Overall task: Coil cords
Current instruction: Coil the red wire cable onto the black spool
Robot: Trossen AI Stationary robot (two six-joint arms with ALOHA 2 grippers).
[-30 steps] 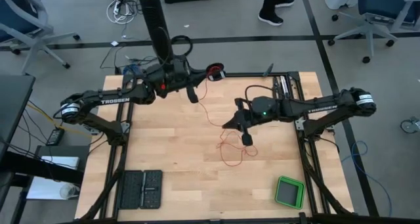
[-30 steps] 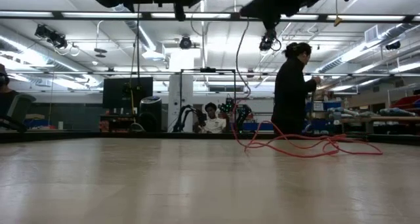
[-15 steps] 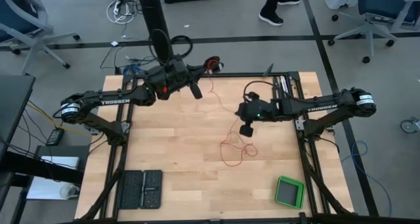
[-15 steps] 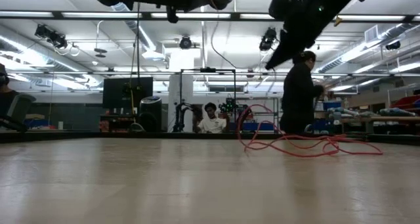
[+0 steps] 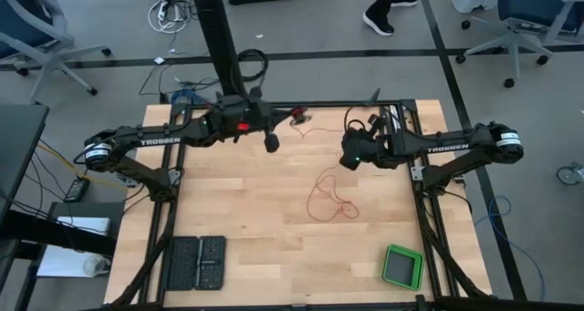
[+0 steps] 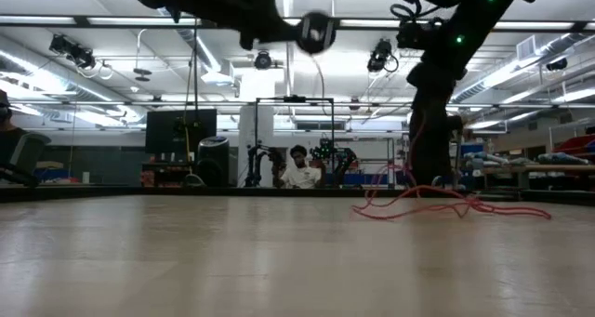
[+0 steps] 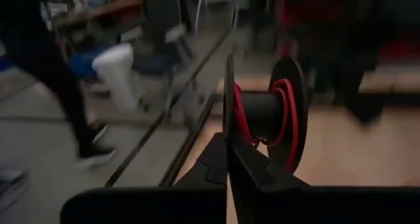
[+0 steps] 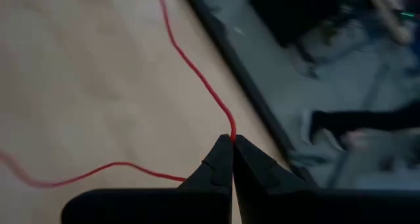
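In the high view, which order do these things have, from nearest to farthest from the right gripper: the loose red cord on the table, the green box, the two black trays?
Measured from the right gripper:
1. Loose red cord, on the table just toward the front from the gripper.
2. Green box, near the table's front right corner.
3. Two black trays, at the front left, clearly farthest.
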